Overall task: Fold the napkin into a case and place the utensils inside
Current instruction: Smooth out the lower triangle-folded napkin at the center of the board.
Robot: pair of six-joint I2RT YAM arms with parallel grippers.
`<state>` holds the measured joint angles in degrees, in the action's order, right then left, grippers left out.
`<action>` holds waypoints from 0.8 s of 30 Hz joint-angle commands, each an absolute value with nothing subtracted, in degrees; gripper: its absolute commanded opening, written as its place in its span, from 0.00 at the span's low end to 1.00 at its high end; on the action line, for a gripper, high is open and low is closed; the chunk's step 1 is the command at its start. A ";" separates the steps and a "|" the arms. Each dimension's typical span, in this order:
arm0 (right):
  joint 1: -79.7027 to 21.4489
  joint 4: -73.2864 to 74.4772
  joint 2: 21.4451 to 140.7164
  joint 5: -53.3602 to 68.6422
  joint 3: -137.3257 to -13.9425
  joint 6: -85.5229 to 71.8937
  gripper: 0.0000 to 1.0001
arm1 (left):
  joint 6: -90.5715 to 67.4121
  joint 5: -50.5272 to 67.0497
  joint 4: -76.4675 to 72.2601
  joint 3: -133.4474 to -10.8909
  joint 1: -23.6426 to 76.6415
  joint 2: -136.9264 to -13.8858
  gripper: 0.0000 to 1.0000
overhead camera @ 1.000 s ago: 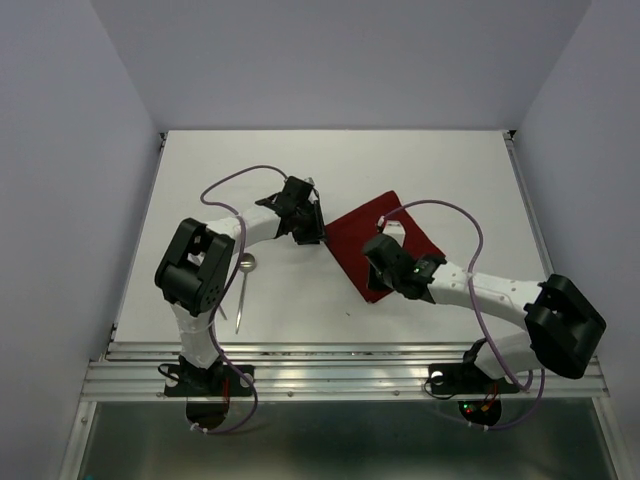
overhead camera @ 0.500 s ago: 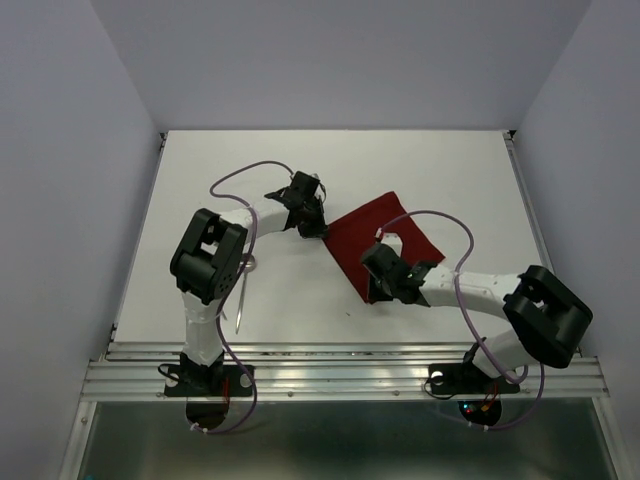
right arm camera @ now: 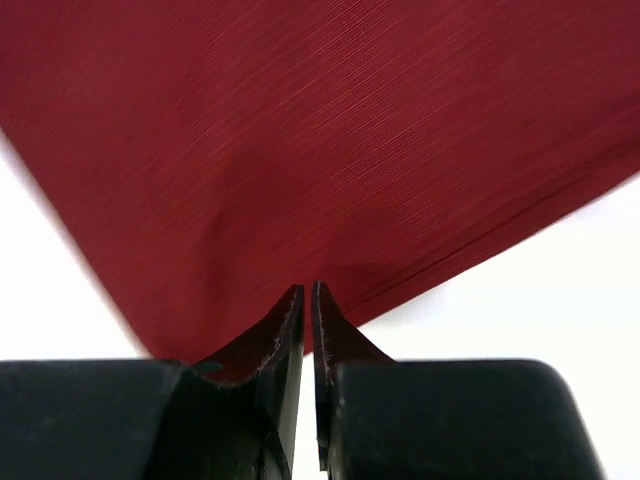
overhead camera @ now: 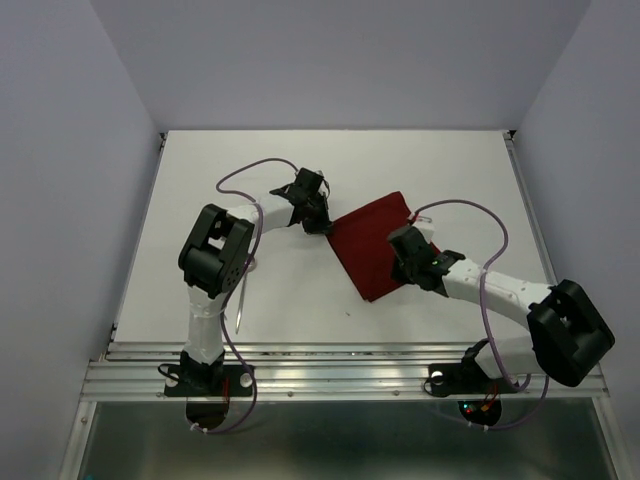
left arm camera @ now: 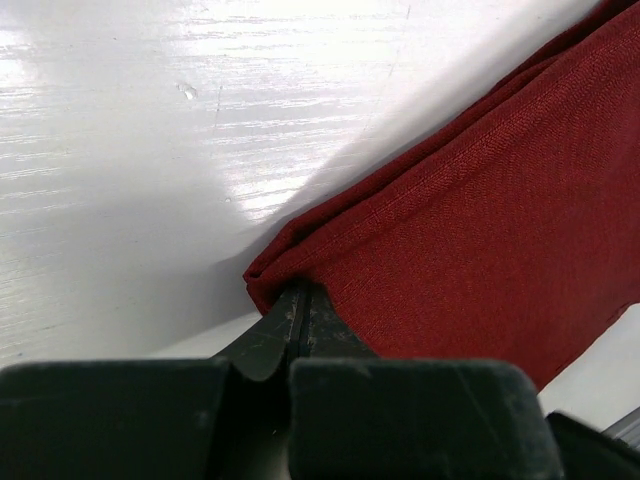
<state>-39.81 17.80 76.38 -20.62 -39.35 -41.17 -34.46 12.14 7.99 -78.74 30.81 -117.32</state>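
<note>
- The napkin (overhead camera: 372,250), a dark red cloth folded into a slanted rectangle, lies flat on the white bench (overhead camera: 450,170) between the two grippers.
- The left gripper (overhead camera: 322,225) sits at the napkin's left corner.
- In the left wrist view, the left gripper (left arm camera: 300,300) has its jaws pressed together. Their tips touch the folded edge of the napkin (left arm camera: 480,220), just beside the corner point.
- I cannot tell whether any cloth is caught between those jaws. The rest of the cloth spreads ahead and to the right of the tips.
- The right gripper (overhead camera: 400,245) is over the napkin's right half, near its near-right edge.
- In the right wrist view, the right gripper (right arm camera: 308,295) has its jaws almost together, with only a thin slit between them.
- The napkin (right arm camera: 350,130) fills the view ahead of those tips, with its edge running just to their right. I cannot tell whether the tips touch it.
- The utensils (overhead camera: 240,305) lie on the bench well apart from the napkin, behind and to the left of the left gripper.
- The thin straight piece is plain to see, but the left arm mostly hides the other one.
</note>
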 commanded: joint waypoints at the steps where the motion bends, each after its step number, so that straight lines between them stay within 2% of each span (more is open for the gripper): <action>1: -33.77 18.55 74.71 -23.12 -40.43 -38.59 0.13 | -33.05 9.94 9.93 -78.31 31.20 -117.61 0.00; 9: -17.95 15.91 77.25 -18.29 -43.15 -32.70 0.17 | -31.73 6.77 12.83 -80.15 31.81 -111.28 0.00; 13: -13.46 14.68 80.33 -17.23 -44.47 -29.71 0.17 | -31.20 6.42 13.62 -80.07 33.83 -109.69 0.00; 24: -10.72 10.99 89.56 -14.94 -45.27 -29.97 0.14 | -31.64 7.30 13.36 -79.36 38.76 -113.73 0.00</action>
<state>-11.16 13.96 87.37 -16.64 -43.99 -30.20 -32.73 7.55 12.73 -78.74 38.63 -113.30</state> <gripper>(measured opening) 0.153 0.025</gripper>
